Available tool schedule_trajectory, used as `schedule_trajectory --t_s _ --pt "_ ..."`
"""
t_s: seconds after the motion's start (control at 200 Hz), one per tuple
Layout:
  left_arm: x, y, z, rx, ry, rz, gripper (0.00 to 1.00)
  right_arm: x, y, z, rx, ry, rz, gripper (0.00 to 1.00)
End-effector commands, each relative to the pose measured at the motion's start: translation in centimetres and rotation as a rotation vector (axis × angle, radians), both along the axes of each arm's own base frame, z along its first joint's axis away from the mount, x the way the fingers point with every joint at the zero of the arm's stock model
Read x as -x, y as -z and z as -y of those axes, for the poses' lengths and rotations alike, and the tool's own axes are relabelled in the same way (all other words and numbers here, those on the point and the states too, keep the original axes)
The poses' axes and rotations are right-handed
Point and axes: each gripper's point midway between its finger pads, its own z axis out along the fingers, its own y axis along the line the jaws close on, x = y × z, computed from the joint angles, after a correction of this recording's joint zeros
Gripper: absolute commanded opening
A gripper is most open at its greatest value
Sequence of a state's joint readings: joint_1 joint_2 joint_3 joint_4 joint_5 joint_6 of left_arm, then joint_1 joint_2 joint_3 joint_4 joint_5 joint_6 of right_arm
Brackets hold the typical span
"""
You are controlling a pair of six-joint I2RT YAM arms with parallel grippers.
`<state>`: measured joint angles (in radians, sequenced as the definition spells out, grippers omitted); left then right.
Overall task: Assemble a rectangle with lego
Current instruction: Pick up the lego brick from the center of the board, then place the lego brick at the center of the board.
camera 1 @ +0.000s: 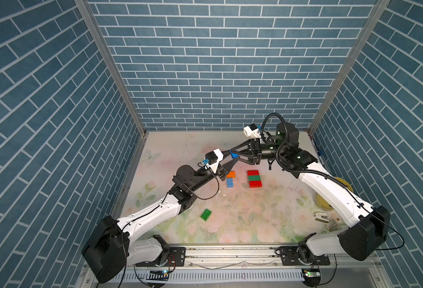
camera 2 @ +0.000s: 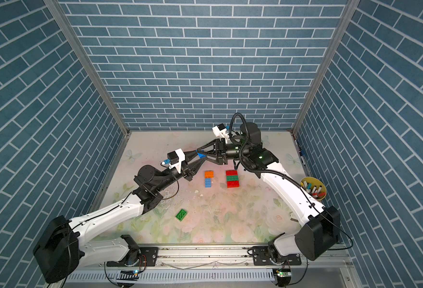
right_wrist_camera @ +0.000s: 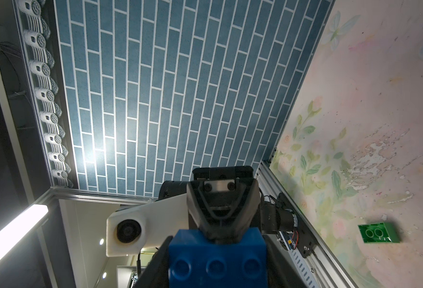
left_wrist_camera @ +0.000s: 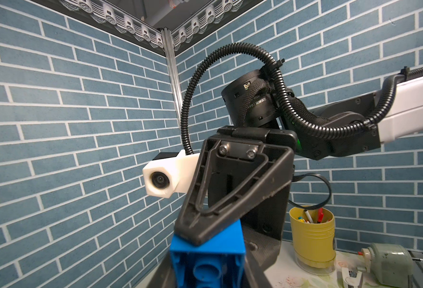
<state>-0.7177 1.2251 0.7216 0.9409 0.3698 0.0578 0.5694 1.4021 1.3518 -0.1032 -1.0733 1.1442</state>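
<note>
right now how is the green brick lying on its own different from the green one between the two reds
The lone green brick lies apart, near the front; the green brick in the row sits tight between two red bricks. The lone one lies slanted, the row one square with its neighbours. The lone one shows its hollow underside; the row one's face is too small to read. Same green, but the lone one is shorter.
</note>
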Motion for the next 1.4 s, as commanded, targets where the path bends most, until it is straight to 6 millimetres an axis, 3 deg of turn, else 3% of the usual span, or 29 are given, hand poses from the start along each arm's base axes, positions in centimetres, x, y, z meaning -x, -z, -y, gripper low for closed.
schedule_trajectory --t_s 0.0,0.015,0.035,0.05,0.165,0.315,0.455,0.535,0.61,0.735,0.9,1.125,1.235,1.395 --pt "-1.1 -1.3 -1.4 0.062 -0.084 0.002 0.75 0.8 -1.1 0.6 0.04 0.012 0.055 0.42" --pt "-1.2 -1.3 -1.6 0.068 -0.098 0.0 0.79 0.7 -1.0 0.7 0.052 0.016 0.057 0.42" --pt "-1.3 -1.3 -2.0 0.072 -0.117 -0.003 0.96 0.6 -0.8 0.8 0.071 0.025 0.065 0.42" --pt "-1.3 -1.4 -2.2 0.074 -0.13 -0.003 1.0 0.5 -0.7 0.9 0.087 0.034 0.073 0.41" --pt "-1.0 -1.5 -4.3 0.037 -0.225 0.001 1.0 -0.4 0.7 2.1 0.233 0.113 0.13 0.4" --pt "-0.9 -0.3 -7.8 -0.083 -0.39 -0.099 1.0 -1.8 4.7 4.4 0.476 0.211 0.186 0.4" --pt "-1.8 1.5 -14.1 -0.067 -0.679 -0.294 1.0 -2.5 10.8 5.9 0.745 0.278 0.247 0.4" --pt "-2.3 3.6 -18.1 -0.055 -0.895 -0.411 1.0 -2.1 14.7 5.8 0.895 0.28 0.306 0.39" --pt "-2.5 5.3 -20.1 -0.081 -1.011 -0.467 1.0 -1.6 18.6 5.7 1.056 0.283 0.381 0.39" --pt "-2.7 7.1 -20.1 -0.125 -1.026 -0.498 1.0 -0.3 24.4 5.5 1.273 0.251 0.487 0.39" --pt "-3.2 8.3 -19.2 -0.138 -0.993 -0.512 1.0 1.0 28.8 4.0 1.349 0.222 0.542 0.4" --pt "-3.4 9.5 -19.1 -0.166 -0.997 -0.523 1.0 2.0 33.2 3.2 1.333 0.21 0.447 0.44" --pt "-3.3 9.5 -19.1 -0.159 -0.991 -0.52 1.0 2.0 34.2 3.2 1.335 0.221 0.44 0.46" --pt "-3.3 9.6 -19.2 -0.163 -0.992 -0.519 1.0 1.9 35.1 3.1 1.338 0.223 0.429 0.58"
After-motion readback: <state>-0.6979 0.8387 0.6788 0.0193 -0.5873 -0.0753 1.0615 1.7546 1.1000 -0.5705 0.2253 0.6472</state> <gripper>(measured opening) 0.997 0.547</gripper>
